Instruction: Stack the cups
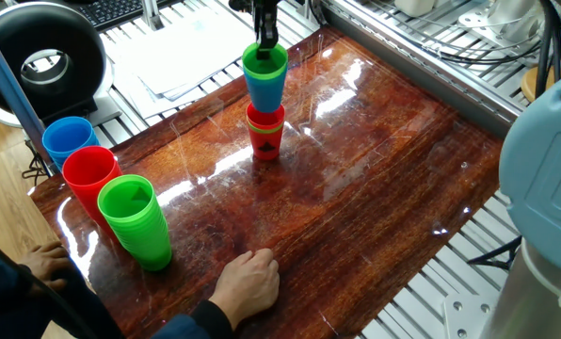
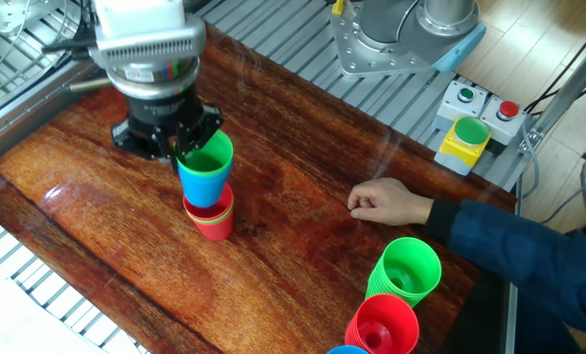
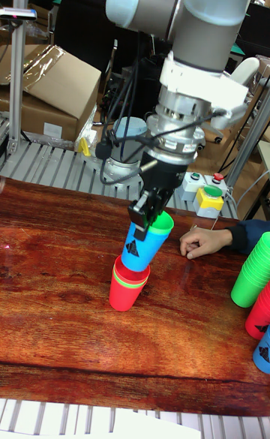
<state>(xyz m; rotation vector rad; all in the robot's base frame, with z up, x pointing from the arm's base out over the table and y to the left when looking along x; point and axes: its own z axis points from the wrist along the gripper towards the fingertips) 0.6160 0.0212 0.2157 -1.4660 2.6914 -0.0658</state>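
Two little stacks matter here: a blue cup (image 1: 265, 89) with a green cup (image 1: 264, 60) nested inside it, and a red stack (image 1: 265, 132) standing on the wooden counter (image 1: 375, 179). The gripper (image 3: 147, 212) has its fingers (image 1: 266, 32) clamped over the rim of the green-in-blue pair — one finger inside, one outside, as far as I can see.

One fixed view shows the blue cup's bottom right at the mouth of the red stack, and a black mark on the red cup's side. It also shows a thin yellowish-green line just under the red rim.

The tall fixed view is the only one where you can see the blue cup is tilted, leaning off to the right, with its base just inside the red rim. It also shows the black mark on the blue cup, which the other two hide.

The other fixed view looks down into the green cup and shows the red rim poking out beneath the blue.

Off to the side stand three tall piles — green (image 1: 136, 221), red (image 1: 90, 176) and blue (image 1: 68, 139) — well apart from the action. A person's hand (image 1: 248, 282) rests on the counter near them.
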